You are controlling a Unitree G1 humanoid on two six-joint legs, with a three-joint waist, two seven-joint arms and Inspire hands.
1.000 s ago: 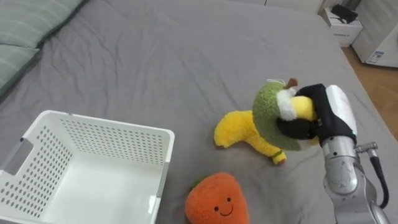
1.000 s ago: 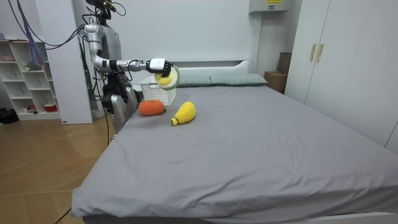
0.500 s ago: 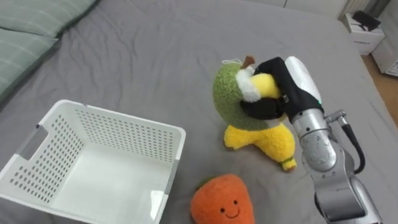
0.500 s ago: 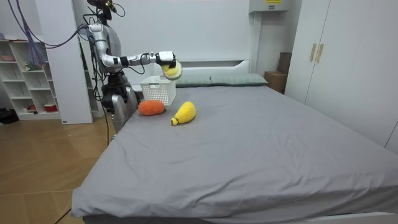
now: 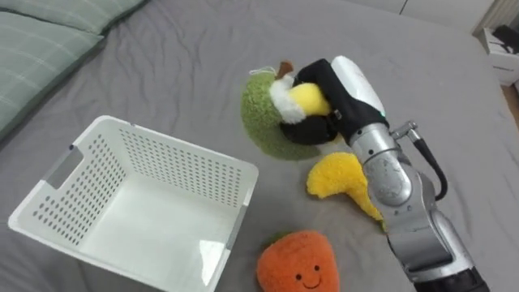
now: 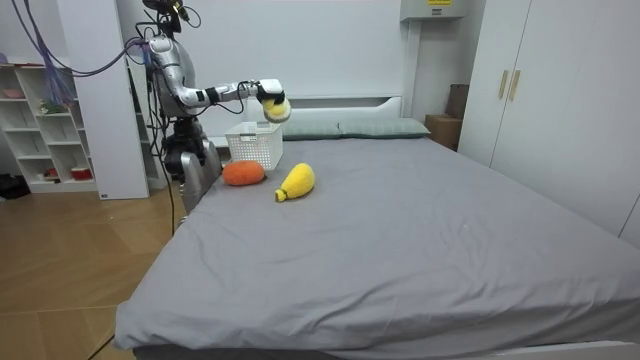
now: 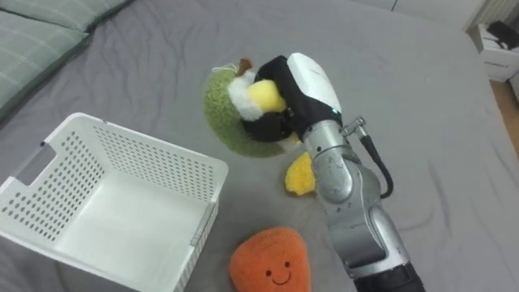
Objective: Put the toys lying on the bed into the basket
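Note:
My right hand (image 5: 340, 93) (image 7: 296, 89) is shut on a green and yellow plush toy (image 5: 272, 122) (image 7: 231, 113) and holds it in the air, just past the far right corner of the white perforated basket (image 5: 89, 243) (image 7: 65, 235). In the room view the toy (image 6: 275, 105) hangs above the basket (image 6: 255, 150). A yellow plush banana (image 5: 340, 178) (image 7: 298, 174) (image 6: 295, 182) lies on the grey bed under my forearm. An orange plush carrot with a smiling face (image 5: 298, 264) (image 7: 269, 264) (image 6: 242, 173) lies near the bed's front edge, right of the basket.
Green striped pillows (image 5: 49, 40) lie at the far left of the bed (image 5: 162, 73). A white nightstand (image 5: 507, 65) stands off the far right corner. I stand at the bedside by the basket; white shelves (image 6: 40, 130) are behind me and wardrobes (image 6: 520, 90) across the room.
My right hand has carried the green and yellow toy leftward, from above the banana to the basket's far right corner. The head camera has shifted along with it.

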